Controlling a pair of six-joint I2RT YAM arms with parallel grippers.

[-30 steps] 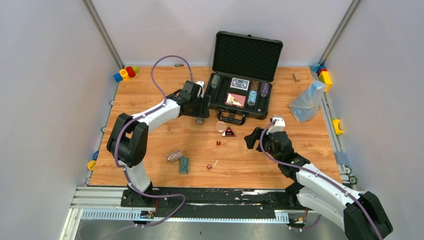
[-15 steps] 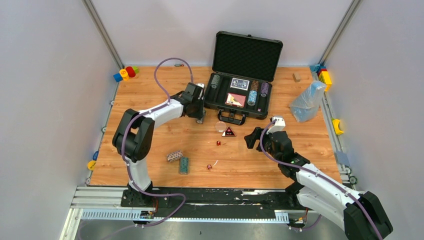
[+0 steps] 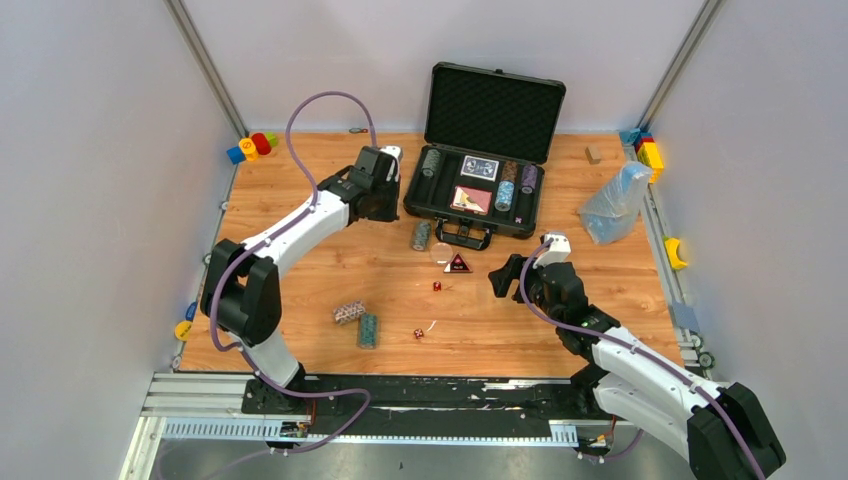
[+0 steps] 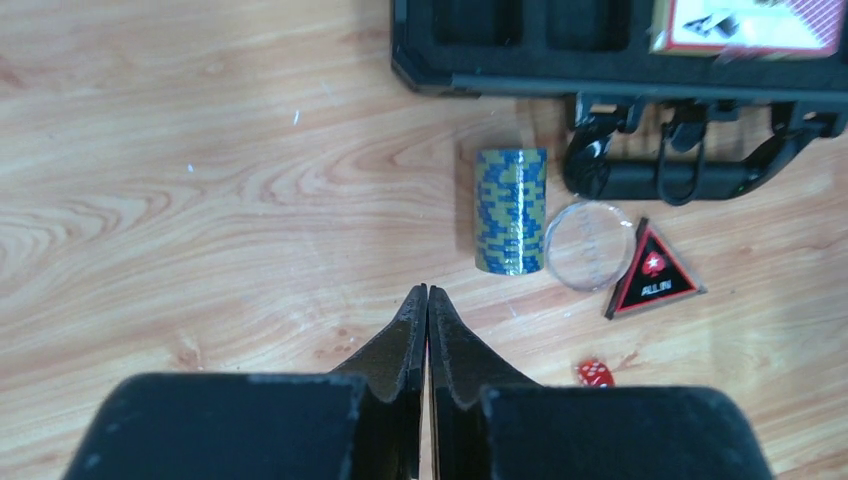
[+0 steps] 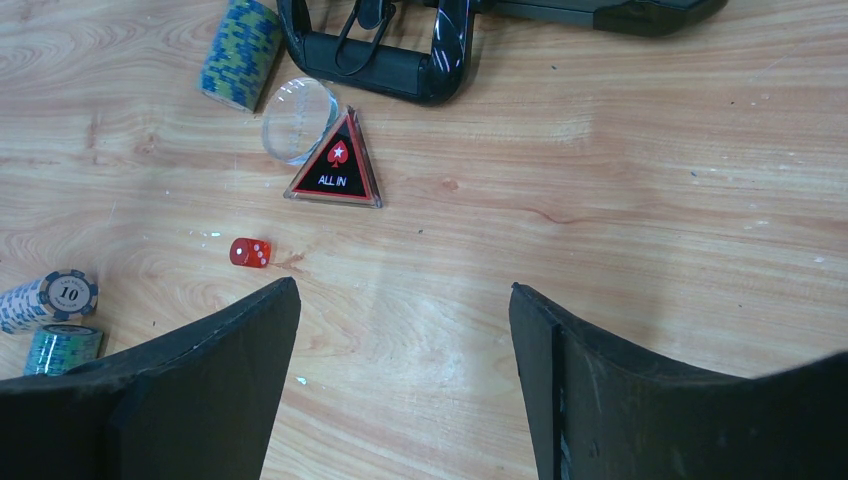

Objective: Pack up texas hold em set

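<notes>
The left claw (image 4: 428,292) is clenched, its fingers pressed together with nothing between them, above bare surface (image 4: 200,200) just short of a blue-and-yellow chip roll (image 4: 510,210). The roll lies on its side outside the open case (image 3: 495,110), near the case handle (image 4: 680,180) and just beside a clear disc (image 4: 590,245) and the triangular button (image 4: 652,275). The right claw (image 5: 405,340) is released, jaws wide and holding nothing, over the surface near a red die (image 5: 250,252). Probable hazards: a clenched claw lowered onto the roll would push it rather than grip it, so open the fingers first. A sideways nudge is likely to send the roll toward the handle or disc. A pinch across its middle may buckle the stack and scatter chips. Fingers descending beside the disc may displace it and the button.
</notes>
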